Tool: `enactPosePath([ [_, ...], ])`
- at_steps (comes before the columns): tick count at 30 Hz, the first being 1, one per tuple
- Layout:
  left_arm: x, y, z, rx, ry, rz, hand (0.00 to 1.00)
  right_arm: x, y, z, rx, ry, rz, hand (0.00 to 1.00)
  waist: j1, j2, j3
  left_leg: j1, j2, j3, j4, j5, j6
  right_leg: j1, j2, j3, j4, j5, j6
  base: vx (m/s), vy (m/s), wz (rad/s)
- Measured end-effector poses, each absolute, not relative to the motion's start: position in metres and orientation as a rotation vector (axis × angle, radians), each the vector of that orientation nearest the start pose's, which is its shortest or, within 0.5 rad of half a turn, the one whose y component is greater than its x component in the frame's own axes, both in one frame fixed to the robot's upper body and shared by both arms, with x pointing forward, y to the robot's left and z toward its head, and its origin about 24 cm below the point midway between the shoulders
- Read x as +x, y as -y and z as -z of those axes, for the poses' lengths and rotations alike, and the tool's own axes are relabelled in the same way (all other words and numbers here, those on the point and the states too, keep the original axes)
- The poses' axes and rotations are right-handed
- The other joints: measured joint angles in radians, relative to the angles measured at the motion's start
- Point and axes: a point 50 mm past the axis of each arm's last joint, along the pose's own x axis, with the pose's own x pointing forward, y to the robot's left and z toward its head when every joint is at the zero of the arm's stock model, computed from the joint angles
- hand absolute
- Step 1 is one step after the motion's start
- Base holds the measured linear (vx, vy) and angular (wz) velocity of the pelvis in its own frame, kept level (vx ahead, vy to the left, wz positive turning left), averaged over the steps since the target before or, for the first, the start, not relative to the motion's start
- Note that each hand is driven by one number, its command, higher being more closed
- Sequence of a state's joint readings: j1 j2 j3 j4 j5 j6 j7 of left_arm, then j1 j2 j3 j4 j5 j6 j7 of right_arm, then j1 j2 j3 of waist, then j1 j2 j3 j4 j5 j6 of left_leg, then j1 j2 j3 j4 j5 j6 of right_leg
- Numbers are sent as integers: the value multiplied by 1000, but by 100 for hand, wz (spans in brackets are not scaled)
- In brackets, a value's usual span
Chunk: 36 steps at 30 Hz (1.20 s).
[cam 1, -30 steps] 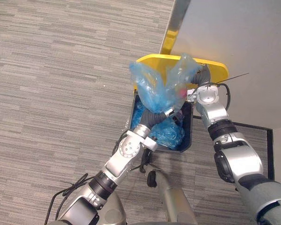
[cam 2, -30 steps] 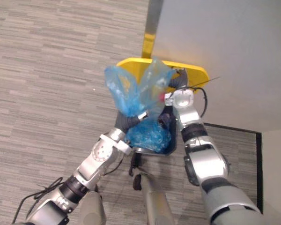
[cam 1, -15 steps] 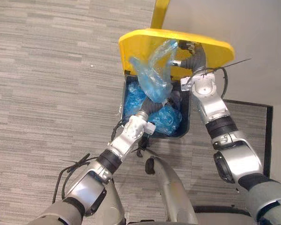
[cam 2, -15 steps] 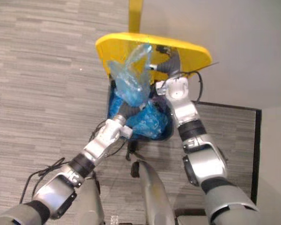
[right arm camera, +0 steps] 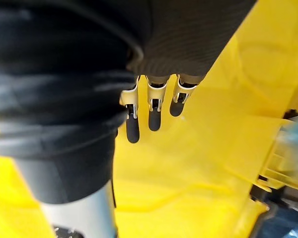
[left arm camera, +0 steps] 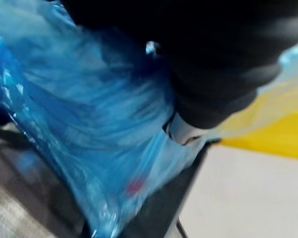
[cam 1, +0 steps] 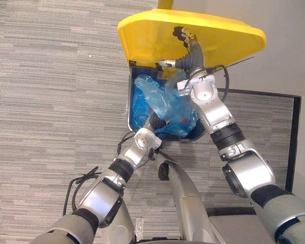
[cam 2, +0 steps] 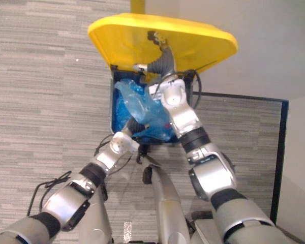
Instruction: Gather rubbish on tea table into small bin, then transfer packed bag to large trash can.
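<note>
Blue rubbish bag, crumpled and translucent, sits in the open mouth of the large trash can, its pale upper folds rising just above the rim and lying over deeper blue plastic that lines the dark inside. Grey striped carpet spreads out to the left of the can. From the lower left the left arm reaches up and over the near edge of the can, and the left hand is sunk in the plastic at the bottom of the bag. Its wrist view shows its dark cover pressed against the blue film, so whether it grips the bag cannot be told. A small red thing shows through the film near the can's dark wall. Further right, the right arm stretches up across the can's right side, and the right hand is raised against the underside of the yellow lid, which stands swung open above the can. The hand is open, its fingers straight and side by side, dark tips on or just at the yellow surface. A plain pale wall stands behind the lid on the right.
</note>
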<state>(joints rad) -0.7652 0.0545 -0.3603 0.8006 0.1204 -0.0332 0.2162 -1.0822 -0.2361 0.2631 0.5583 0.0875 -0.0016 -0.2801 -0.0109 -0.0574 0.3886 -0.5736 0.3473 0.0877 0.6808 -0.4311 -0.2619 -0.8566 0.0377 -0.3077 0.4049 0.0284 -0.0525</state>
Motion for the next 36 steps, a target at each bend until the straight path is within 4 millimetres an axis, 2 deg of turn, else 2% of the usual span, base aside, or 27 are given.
enactPosePath([
  [3,369,-68,-79,518,23,142,0,389,82,-263,-290,535,-41,0,-5,0,0,18,-4,15,-14,2,-4,1,-11,1,15,2,-4,8,6,2],
  [8,371,-73,-79,522,4,84,0,388,80,-262,-299,533,-51,0,-6,0,0,43,-15,18,-24,4,-2,26,-29,0,26,-7,-7,-5,16,8],
  [11,370,-71,-80,517,9,81,0,389,80,-259,-300,524,-52,0,-7,0,0,78,-27,21,-53,14,10,57,-45,-2,21,-11,-4,-20,22,19],
  [15,370,-66,-92,508,69,88,0,388,84,-248,-306,502,-52,0,-4,-1,-1,93,-28,18,-67,28,9,84,-59,-16,18,-17,0,-21,5,18],
  [22,362,-58,-114,633,241,180,0,381,97,-194,-337,379,-62,0,8,-1,-4,140,-36,9,-77,32,10,134,-75,-24,30,-30,11,-5,23,9],
  [24,356,-62,-120,678,314,216,0,377,103,-175,-339,328,-59,0,10,-1,-7,157,-47,4,-83,30,18,145,-87,-24,46,-43,14,-8,34,13],
  [26,351,-68,-117,687,335,242,0,374,108,-157,-341,277,-61,0,12,1,-16,168,-49,0,-90,29,20,154,-88,-23,52,-51,14,7,13,9],
  [29,337,-93,-92,615,261,282,0,362,123,-115,-365,158,-62,0,17,1,-65,195,-58,1,-134,40,23,160,-88,-21,53,-61,25,46,0,4],
  [30,330,-104,-76,578,195,292,0,356,129,-100,-374,111,-63,0,18,2,-87,210,-61,6,-160,55,16,161,-89,-16,53,-64,29,77,-4,-2],
  [31,327,-113,-68,561,157,282,0,353,132,-92,-380,88,-61,0,19,2,-97,220,-62,8,-175,60,16,164,-90,-14,53,-65,31,95,-10,0],
  [33,315,-144,-36,486,1,215,0,347,150,-70,-375,-1,-24,0,18,5,-103,267,-64,8,-221,78,17,194,-88,-2,51,-67,34,67,-8,7],
  [34,311,-152,-27,472,-42,195,0,345,155,-64,-372,-28,-13,0,18,8,-108,272,-64,5,-229,80,20,198,-86,7,51,-67,34,26,15,19],
  [36,292,-184,9,438,-216,106,0,338,173,-45,-357,-105,36,0,18,9,-115,301,-73,-13,-261,97,25,225,-74,45,38,-67,34,10,21,21],
])
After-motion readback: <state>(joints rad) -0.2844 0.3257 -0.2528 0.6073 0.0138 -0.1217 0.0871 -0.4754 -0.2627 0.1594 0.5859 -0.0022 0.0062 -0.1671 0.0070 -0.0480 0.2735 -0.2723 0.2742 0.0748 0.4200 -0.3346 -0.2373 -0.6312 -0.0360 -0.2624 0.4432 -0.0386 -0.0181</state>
